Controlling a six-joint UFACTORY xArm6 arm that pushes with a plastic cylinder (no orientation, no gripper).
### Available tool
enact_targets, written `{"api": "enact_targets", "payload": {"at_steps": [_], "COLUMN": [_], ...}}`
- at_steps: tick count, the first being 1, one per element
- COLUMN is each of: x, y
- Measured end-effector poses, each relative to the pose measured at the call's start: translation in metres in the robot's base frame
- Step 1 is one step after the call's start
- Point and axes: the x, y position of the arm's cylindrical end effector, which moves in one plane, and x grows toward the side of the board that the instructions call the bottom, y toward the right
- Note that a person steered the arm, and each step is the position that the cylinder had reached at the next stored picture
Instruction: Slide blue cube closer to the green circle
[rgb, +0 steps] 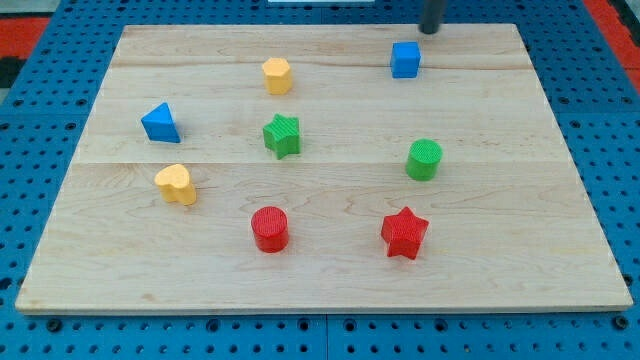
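Note:
The blue cube (405, 59) sits near the view's top, right of centre, on the wooden board (320, 270). The green circle (424, 159) stands below it, toward the view's right. My tip (429, 30) is at the view's top edge, just above and to the right of the blue cube, a small gap apart from it. Only the rod's lower end shows.
A yellow hexagon block (277, 75) is at upper centre. A green star (282, 135) is in the middle. A blue triangle (160, 122) and a yellow heart (176, 184) are at the left. A red circle (269, 228) and a red star (404, 232) are near the bottom.

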Motion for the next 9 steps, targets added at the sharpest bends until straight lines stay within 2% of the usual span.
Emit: {"api": "enact_targets", "payload": {"at_steps": [1, 2, 4, 5, 7, 8, 9], "x": [0.026, 0.057, 0.082, 0.065, 0.073, 0.099, 0.118], "y": [-0.021, 0.006, 0.018, 0.002, -0.029, -0.026, 0.004]}}
